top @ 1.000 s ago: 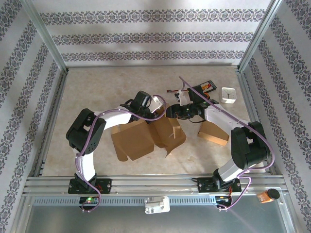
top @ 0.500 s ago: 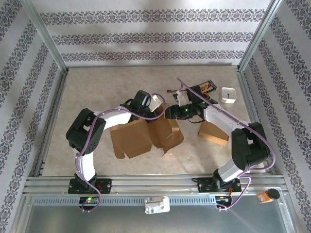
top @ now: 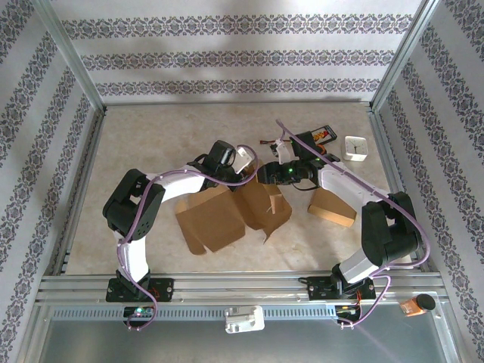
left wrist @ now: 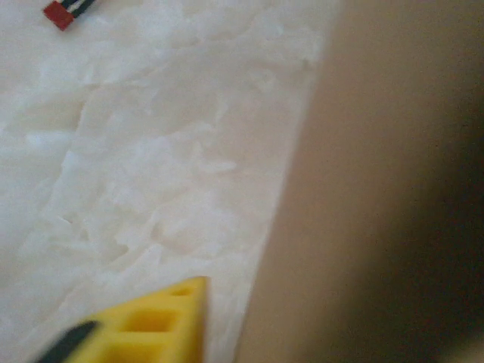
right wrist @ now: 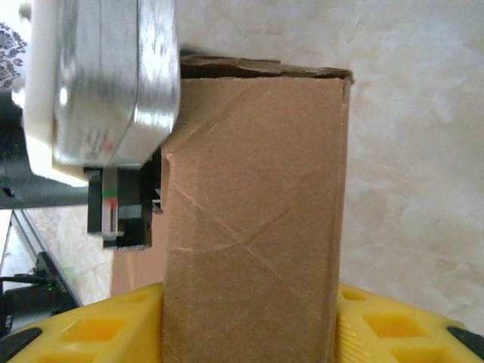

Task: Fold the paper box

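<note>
paper box [top: 212, 218] on worktop [top: 151, 144], one panel clamped between right jaws; blurred cardboard close beside left jaws, their width not discernible; box shifted slightly rightward since earlier frame.

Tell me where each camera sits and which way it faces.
Top external: above and behind the bases, looking down on the table; left arm and right arm show whole, left pincer and right pincer meeting at the paper box.
Left wrist: on the left arm, looking down at the table with the box close on the right; one yellow finger shows.
Right wrist: on the right arm, facing a box panel held between its two yellow fingers.
Shared: top external and right wrist both show the box and the left pincer.
</note>
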Action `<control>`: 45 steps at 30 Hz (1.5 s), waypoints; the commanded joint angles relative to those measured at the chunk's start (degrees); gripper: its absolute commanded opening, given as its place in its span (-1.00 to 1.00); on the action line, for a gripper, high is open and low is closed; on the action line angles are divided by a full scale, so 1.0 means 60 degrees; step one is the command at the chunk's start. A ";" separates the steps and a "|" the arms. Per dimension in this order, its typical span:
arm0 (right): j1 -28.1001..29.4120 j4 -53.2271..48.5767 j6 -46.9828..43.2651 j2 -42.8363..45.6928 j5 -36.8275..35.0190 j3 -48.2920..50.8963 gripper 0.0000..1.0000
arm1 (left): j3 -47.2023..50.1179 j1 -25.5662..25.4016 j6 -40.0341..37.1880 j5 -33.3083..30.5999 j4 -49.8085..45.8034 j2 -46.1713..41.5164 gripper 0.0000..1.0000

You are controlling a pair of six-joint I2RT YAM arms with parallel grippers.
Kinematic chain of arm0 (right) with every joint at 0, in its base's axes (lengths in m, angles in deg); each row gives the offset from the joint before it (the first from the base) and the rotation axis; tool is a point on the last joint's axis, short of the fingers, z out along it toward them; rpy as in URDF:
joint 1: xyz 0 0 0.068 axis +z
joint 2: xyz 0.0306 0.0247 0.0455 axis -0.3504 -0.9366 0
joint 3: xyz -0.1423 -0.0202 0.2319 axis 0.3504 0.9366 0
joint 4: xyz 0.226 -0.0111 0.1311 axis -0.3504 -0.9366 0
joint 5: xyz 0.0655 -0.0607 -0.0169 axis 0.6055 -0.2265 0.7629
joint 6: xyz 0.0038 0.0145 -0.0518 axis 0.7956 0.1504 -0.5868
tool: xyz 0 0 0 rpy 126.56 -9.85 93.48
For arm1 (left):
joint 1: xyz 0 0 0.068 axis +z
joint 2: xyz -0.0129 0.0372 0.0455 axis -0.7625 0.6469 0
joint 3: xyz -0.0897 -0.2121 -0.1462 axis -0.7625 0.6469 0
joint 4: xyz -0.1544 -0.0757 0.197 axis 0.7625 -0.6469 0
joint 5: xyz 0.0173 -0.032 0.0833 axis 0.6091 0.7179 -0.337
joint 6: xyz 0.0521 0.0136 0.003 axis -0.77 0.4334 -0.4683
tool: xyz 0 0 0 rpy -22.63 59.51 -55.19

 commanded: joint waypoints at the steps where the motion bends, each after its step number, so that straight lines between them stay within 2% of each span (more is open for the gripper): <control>1: 0.0240 -0.0239 -0.0298 0.0315 0.0745 -0.0216 0.01 | -0.0019 0.0172 0.0707 0.0153 0.0953 -0.0174 -0.24; 7: 0.0240 -0.0263 -0.0305 0.0336 0.0832 -0.0238 0.00 | -0.0277 0.0313 0.0733 0.0690 0.0979 -0.0141 -0.32; 8: 0.0240 -0.0274 -0.0305 0.0337 0.0855 -0.0234 0.00 | -0.0338 0.0322 0.0711 0.0799 0.0947 -0.0086 -0.37; 12: 0.0254 -0.0269 -0.0263 0.0376 0.0852 -0.0230 0.02 | -0.0484 0.0345 0.0699 0.1124 0.0838 0.0038 -0.84; 13: 0.0254 -0.0276 -0.0227 0.0419 0.0802 -0.0253 0.06 | -0.0452 0.0344 0.0731 0.1124 0.0903 0.0021 -0.93; 16: 0.0254 -0.0275 0.0149 0.0760 0.0453 -0.0418 0.41 | -0.0216 0.0341 0.0777 0.0891 0.1258 -0.0114 -0.96; 18: 0.0282 -0.0433 0.0627 0.1244 -0.0248 -0.0654 0.53 | -0.0020 0.0341 0.0727 0.0517 0.1493 -0.0258 -0.96; 21: 0.0345 -0.0668 0.1334 0.2321 -0.2061 -0.0881 0.63 | 0.0363 0.0338 0.0523 -0.0348 0.2029 -0.0537 -0.97; 24: 0.0355 -0.0610 0.2171 0.3575 -0.3897 -0.0563 0.64 | 0.0950 0.0340 0.0470 -0.1970 0.3505 -0.0830 -0.98; 26: 0.0410 -0.0562 0.2552 0.4252 -0.4576 -0.0343 0.63 | 0.1435 0.0349 0.0242 -0.2930 0.5058 -0.0825 -0.98; 29: 0.0542 -0.0775 0.3193 0.4691 -0.4781 -0.0256 0.57 | 0.1478 0.0292 -0.0096 -0.3825 0.5839 -0.0544 -0.98; 31: 0.0723 -0.0869 0.3650 0.4818 -0.4782 -0.0132 0.56 | 0.1532 0.0184 -0.0357 -0.4159 0.6118 -0.0310 -0.88; 33: 0.0915 -0.0902 0.3885 0.4907 -0.4704 0.0061 0.56 | 0.1643 0.0099 -0.0400 -0.4201 0.6291 -0.0140 -0.55; 38: 0.1145 -0.1057 0.3903 0.4952 -0.4662 0.0199 0.55 | 0.2221 0.0096 -0.0262 -0.4038 0.6687 -0.0212 -0.25; 42: 0.1219 -0.1238 0.3942 0.4742 -0.4686 0.0045 0.54 | 0.2862 0.0089 -0.0177 -0.3923 0.7096 -0.0869 -0.22; 45: 0.1356 -0.1570 0.4562 0.4538 -0.5150 -0.0240 0.53 | 0.3220 0.0096 0.0549 -0.3816 0.6607 -0.1943 -0.21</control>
